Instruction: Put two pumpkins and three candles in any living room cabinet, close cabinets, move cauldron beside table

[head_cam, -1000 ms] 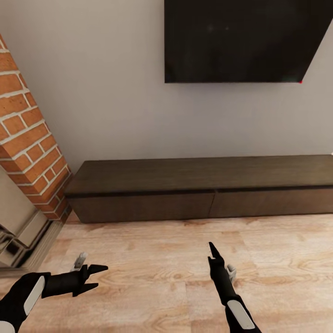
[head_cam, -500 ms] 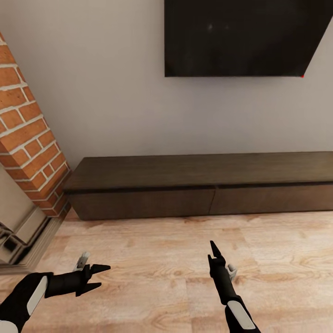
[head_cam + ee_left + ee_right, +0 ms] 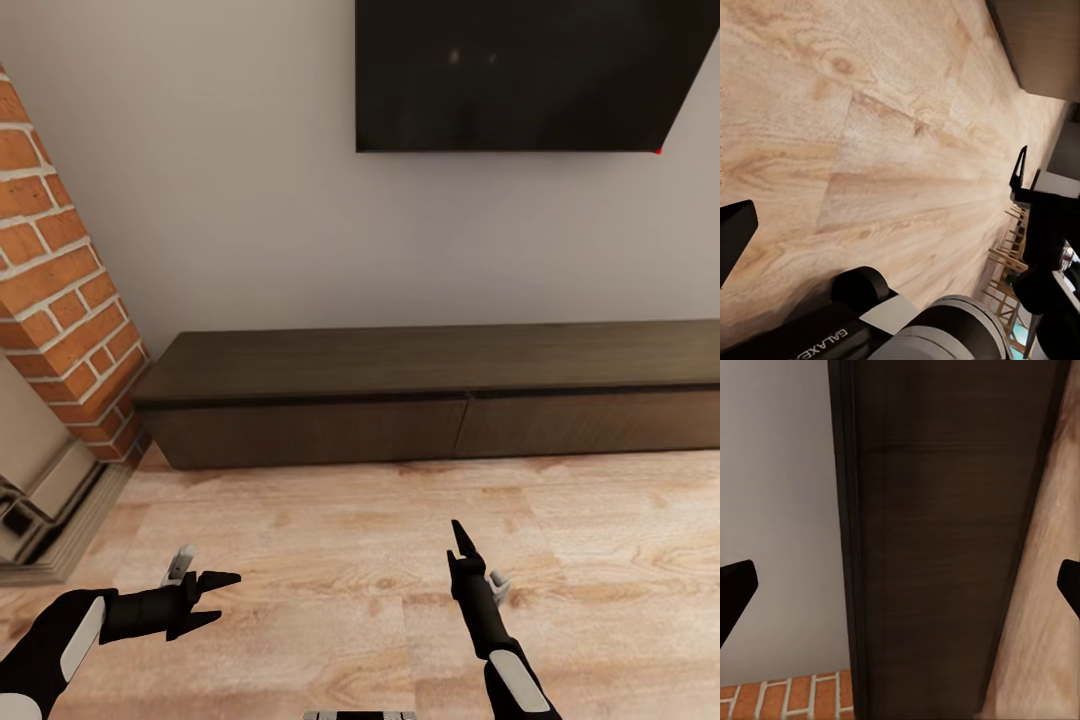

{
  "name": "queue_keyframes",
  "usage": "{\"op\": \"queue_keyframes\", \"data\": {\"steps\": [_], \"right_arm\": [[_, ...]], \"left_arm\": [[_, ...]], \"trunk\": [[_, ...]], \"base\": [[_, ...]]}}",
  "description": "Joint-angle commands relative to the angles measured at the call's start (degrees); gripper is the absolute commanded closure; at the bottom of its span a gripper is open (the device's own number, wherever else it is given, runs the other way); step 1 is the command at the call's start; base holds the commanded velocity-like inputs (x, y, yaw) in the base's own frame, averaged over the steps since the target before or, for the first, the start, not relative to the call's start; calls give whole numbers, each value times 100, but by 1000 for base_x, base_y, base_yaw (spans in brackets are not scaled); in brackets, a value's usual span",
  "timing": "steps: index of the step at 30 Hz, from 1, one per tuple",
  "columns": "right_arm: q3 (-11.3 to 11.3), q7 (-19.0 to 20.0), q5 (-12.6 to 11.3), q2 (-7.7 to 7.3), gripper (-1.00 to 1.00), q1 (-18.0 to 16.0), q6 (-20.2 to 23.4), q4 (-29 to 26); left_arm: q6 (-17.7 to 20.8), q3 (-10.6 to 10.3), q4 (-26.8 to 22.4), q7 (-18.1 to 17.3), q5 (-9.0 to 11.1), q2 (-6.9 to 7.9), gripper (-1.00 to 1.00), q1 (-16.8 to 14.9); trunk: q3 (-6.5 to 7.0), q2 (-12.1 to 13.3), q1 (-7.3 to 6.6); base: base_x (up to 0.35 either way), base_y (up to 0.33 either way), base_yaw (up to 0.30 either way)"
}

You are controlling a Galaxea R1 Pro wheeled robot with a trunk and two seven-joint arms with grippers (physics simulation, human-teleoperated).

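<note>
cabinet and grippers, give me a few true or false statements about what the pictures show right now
1. The cabinet has both visible drawer fronts shut. True.
2. A pumpkin sits on top of the cabinet. False: its visible top is bare.
3. The left gripper has its fingers apart and holds nothing. True.
4. The right gripper is touching the cabinet. False: it hangs over the wooden floor, short of the cabinet.
5. A dark screen hangs on the wall above the cabinet. True.
6. The brick column stands at the cabinet's right end. False: in the head view it stands at the left end.
</note>
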Motion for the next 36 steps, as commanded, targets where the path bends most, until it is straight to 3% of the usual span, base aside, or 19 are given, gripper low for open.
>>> {"op": "queue_keyframes", "data": {"steps": [1,5,11,21,27,36], "right_arm": [[25,4,4,1,-100,-1,0,0],[187,25,-2,-17,-100,-2,0,0],[231,31,-14,-26,-100,-3,0,0],[235,227,-36,-36,-100,1,0,6],[218,451,-33,-37,-100,2,0,8],[203,466,-31,-40,-100,-2,1,9]], "left_arm": [[1,0,1,-1,3,0,-100,-1],[1,0,1,-2,3,0,-100,0],[1,0,1,-2,3,-1,-100,1],[1,0,1,-10,3,3,-100,1],[1,0,1,-11,3,0,-100,0],[1,0,2,-11,3,-1,-100,-2]], "trunk": [[-18,-42,22],[-90,-202,110],[-198,-443,242],[-198,-443,242],[-198,-443,242],[-198,-443,242]], "base": [[0,0,0],[0,0,0],[0,0,0],[25,0,0],[265,0,0],[319,0,0]]}}
